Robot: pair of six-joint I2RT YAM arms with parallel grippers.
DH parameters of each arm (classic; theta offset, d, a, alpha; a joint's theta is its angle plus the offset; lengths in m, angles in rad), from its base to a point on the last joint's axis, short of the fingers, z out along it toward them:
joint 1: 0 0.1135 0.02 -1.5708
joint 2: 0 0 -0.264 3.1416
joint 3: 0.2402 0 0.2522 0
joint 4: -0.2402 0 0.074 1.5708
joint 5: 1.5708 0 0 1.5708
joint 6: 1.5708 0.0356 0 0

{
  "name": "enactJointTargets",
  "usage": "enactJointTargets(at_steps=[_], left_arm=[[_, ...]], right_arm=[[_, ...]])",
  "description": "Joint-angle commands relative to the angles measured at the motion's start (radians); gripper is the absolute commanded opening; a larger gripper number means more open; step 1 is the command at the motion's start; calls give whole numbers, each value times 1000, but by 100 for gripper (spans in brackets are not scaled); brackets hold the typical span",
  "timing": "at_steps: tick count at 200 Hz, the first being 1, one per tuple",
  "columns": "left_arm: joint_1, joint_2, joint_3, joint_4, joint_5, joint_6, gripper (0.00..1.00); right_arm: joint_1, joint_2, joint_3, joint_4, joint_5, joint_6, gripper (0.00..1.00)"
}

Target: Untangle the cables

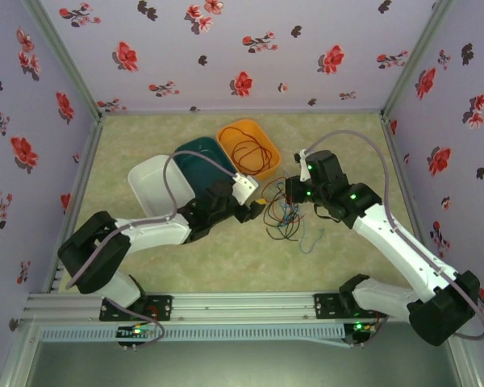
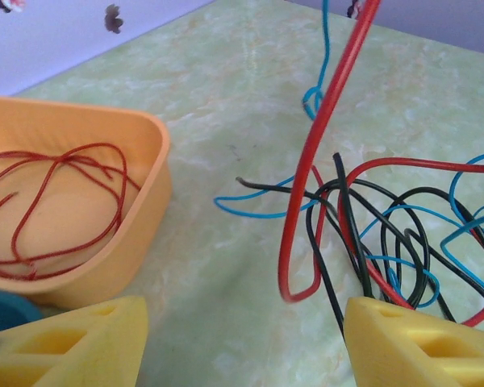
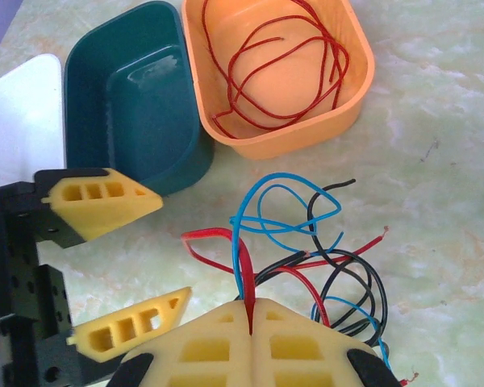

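Fingers (image 3: 210,347) of the right gripper (image 3: 251,316) were pinched shut on a red cable (image 3: 244,266), holding it up from the tangle (image 1: 284,211) just near-right of the orange tub (image 3: 355,89). The left gripper (image 2: 242,322) stood half-open alongside, likely to pin strands.

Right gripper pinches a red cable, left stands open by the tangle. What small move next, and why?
Probably close the left gripper on the raised red loop in front of its fingers, to anchor the tangle. The right gripper is shut on the red cable, which rises out of the tangle with black and blue loops crossing it; pulling unanchored would likely drag everything along.
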Motion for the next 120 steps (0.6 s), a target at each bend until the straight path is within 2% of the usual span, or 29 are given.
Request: enactJointTargets(at_steps=[1, 36, 58, 84, 99, 120], left_arm=[[2, 62, 67, 46, 35, 72, 62], [3, 152, 174, 15, 26, 54, 46], [-1, 165, 209, -8, 30, 39, 21], [-8, 141, 215, -35, 29, 41, 0], [-16, 124, 216, -63, 31, 54, 0], [-44, 113, 234, -123, 31, 105, 0]], right_arm=[[2, -16, 1, -14, -24, -23, 0], [2, -31, -11, -24, -24, -19, 0], [3, -43, -19, -50, 11, -13, 2], [-1, -47, -34, -101, 117, 16, 7], [-7, -38, -44, -126, 171, 44, 14], [-28, -30, -51, -139, 183, 74, 33]])
